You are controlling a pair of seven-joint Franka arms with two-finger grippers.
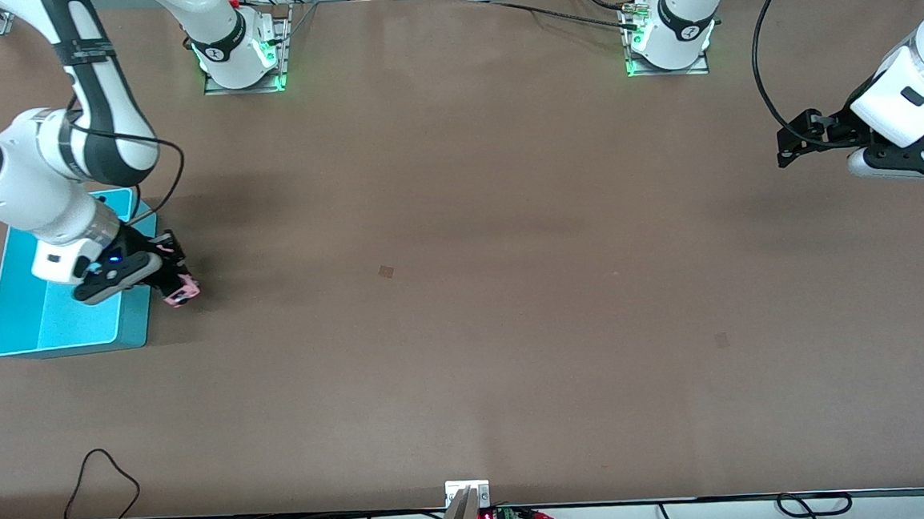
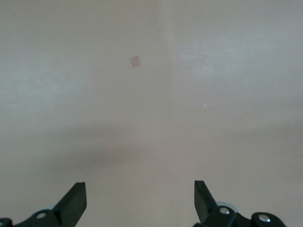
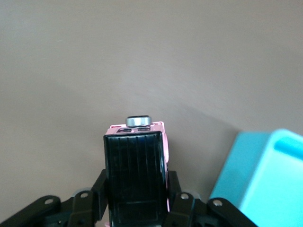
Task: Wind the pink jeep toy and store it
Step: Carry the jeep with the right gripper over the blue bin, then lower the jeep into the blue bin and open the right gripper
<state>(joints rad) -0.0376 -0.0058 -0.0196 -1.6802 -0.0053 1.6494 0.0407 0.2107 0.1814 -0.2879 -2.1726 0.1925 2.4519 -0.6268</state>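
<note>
Right gripper [image 1: 175, 283] gripped the pink jeep toy [image 1: 182, 292] just beside the turquoise bin [image 1: 65, 334], near the table's right-arm edge. Left gripper [image 1: 793, 141] waited, fingers wide, over the left-arm edge.

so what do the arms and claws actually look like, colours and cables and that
Both arms are glossy white with rounded segments and black joint bands. The right arm's wrist shows a small blue light, and a thin black cable loops beside it. The right claw and left claw are black, with angular fingers. A long black cable arcs to the left arm. Both bases glow green.
</note>
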